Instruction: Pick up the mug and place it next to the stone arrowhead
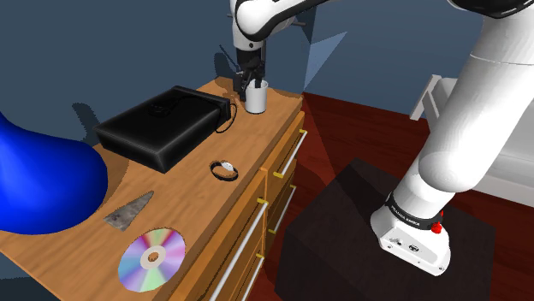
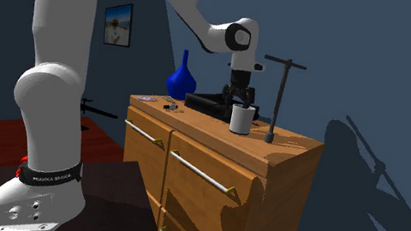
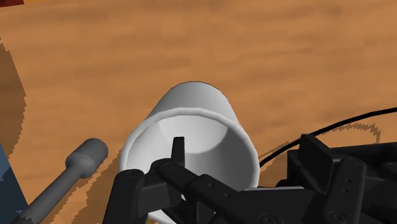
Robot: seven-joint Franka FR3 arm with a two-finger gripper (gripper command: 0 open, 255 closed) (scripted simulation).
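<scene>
Gripper (image 3: 245, 145), fingers spread astride one wall of the mug (image 3: 191, 105), one tip inside, one outside; mug upright on dresser (image 1: 192, 201).

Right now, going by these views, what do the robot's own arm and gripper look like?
The white rounded-link arm has dark rings at its joints. A black band with white lettering wraps it just above its white foot, with a small red button beside the band. The all-black two-finger gripper is angular, with slim fingers.
</scene>
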